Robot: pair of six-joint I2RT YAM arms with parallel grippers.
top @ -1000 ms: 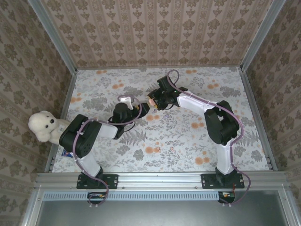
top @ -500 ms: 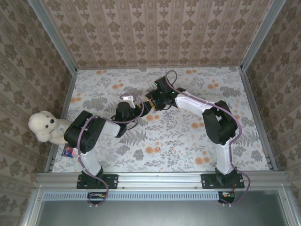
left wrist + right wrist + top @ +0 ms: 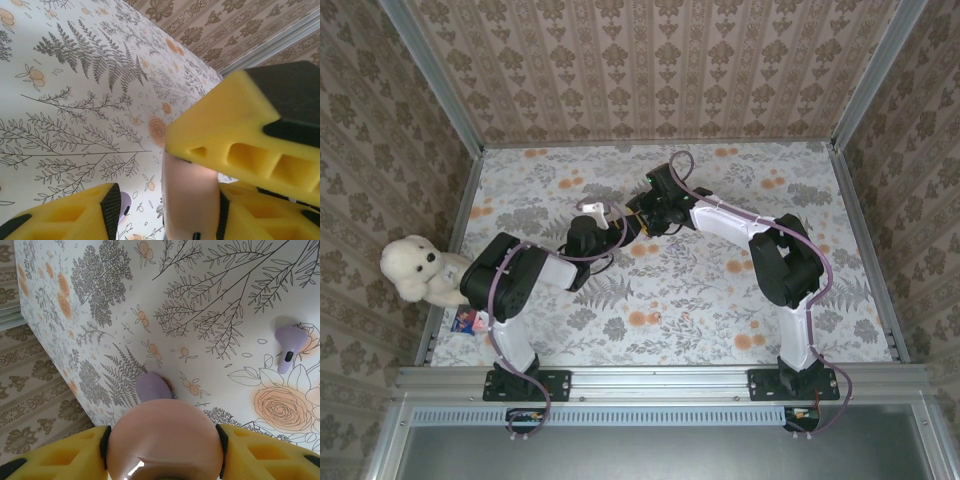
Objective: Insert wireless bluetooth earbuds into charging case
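The right claw [image 3: 162, 442] is clamping the pink case [image 3: 165, 432]. The left claw [image 3: 166, 212] is hanging apart around it. A crooked squeeze could be popping it onto the table [image 3: 225, 300].

Left tool [image 3: 615, 228] just beside right tool [image 3: 641, 215]

Case [image 3: 165, 440]: pink plastic, smooth, satin sheen.
Earbud [image 3: 289, 342]: lilac plastic, smooth, faintly glossy.
Fingers [image 3: 55, 455]: yellow plastic, matt, hollow-ribbed.
Pads [image 3: 112, 210]: black, matt, rubber-like.
Table [image 3: 720, 300]: floral printed sheet, smooth, matt.
Walls [image 3: 650, 70]: patterned paper, matt.
Rail [image 3: 660, 380]: bare metal, brushed.
Bear [image 3: 415, 268]: white plush, fluffy.
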